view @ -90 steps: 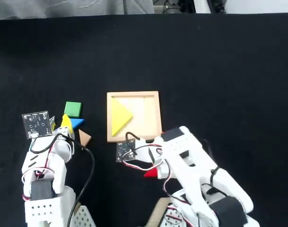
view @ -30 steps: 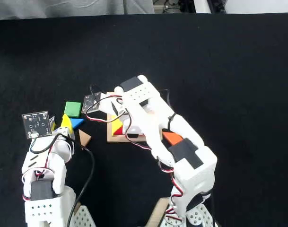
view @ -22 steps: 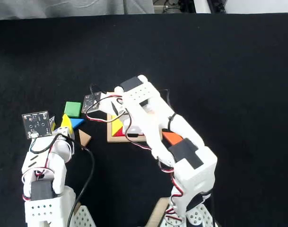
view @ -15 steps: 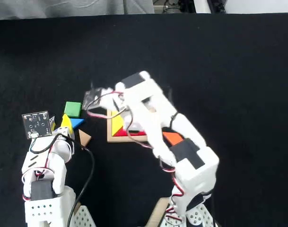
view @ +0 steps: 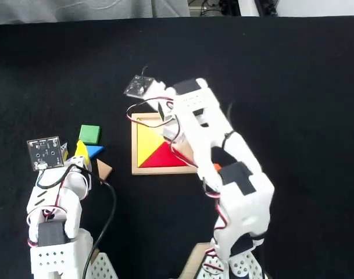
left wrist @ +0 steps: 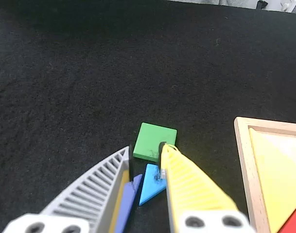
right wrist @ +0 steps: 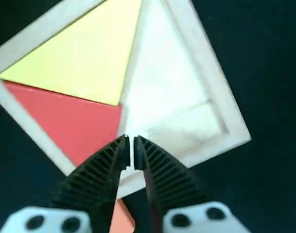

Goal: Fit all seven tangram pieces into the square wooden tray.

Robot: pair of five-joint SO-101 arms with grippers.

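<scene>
right gripper (right wrist: 130, 142) pressed together, empty, over tray (right wrist: 225, 102) at red triangle (right wrist: 75, 126) corner | left gripper (left wrist: 144, 149) spread over blue triangle (left wrist: 150, 183)

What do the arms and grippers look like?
The left arm and right arm: white shells, black servo blocks, red, black and white wires, a dark circuit board at each wrist. On the left gripper, one pale grey ribbed finger, one yellow; on the right gripper, two black ribbed ones.

tray (view: 133, 145): right part under right arm (view: 206, 128) | orange piece (view: 215, 167): mostly hidden | blue triangle (left wrist: 150, 180): partly behind left fingers (left wrist: 186, 184)
</scene>
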